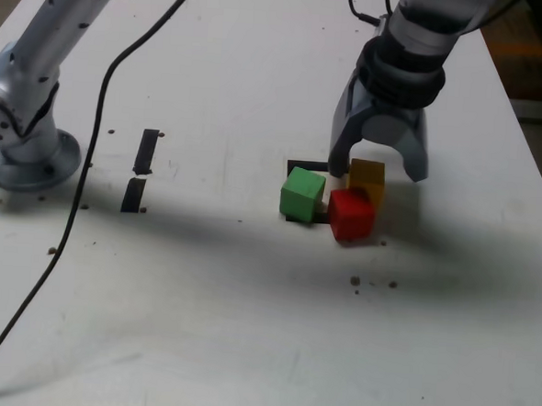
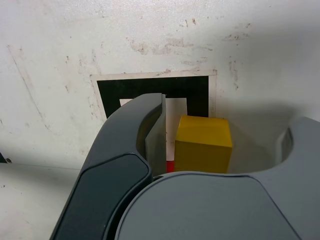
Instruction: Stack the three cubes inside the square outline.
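My gripper (image 1: 377, 173) (image 2: 232, 107) is open and straddles the yellow cube (image 1: 366, 179) (image 2: 202, 142), with a gap showing on each side of it in the wrist view. The yellow cube rests on the table by the square outline's (image 1: 307, 166) (image 2: 150, 87) edge, on the exterior view's right of it. The red cube (image 1: 351, 215) sits just in front of the yellow one; only a sliver of it (image 2: 170, 166) shows in the wrist view. The green cube (image 1: 302, 194) stands over the outline's left part in the exterior view and hides much of the tape.
Two short black tape strips (image 1: 146, 151) (image 1: 133, 195) lie at the exterior view's left. A black cable (image 1: 103, 91) runs down the table past the arm's base (image 1: 17, 141). Dark specks (image 1: 372, 283) dot the table in front of the cubes. The table's edge (image 1: 532, 155) runs at the right.
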You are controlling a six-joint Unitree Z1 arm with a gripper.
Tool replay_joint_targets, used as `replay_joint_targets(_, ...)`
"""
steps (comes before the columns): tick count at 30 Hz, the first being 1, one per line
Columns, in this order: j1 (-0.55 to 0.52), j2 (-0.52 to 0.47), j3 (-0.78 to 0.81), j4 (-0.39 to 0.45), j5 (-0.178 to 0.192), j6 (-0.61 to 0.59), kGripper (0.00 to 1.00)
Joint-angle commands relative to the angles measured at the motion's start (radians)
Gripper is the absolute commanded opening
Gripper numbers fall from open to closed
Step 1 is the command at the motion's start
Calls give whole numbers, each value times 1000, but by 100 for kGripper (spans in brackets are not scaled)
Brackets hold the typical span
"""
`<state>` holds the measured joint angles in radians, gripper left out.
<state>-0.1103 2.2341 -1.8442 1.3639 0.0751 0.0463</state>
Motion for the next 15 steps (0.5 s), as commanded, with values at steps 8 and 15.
replay_joint_targets(8, 1, 3, 15, -22, 4, 4, 48)
replay_joint_targets(15, -1, 0, 26, -60, 6, 6, 21)
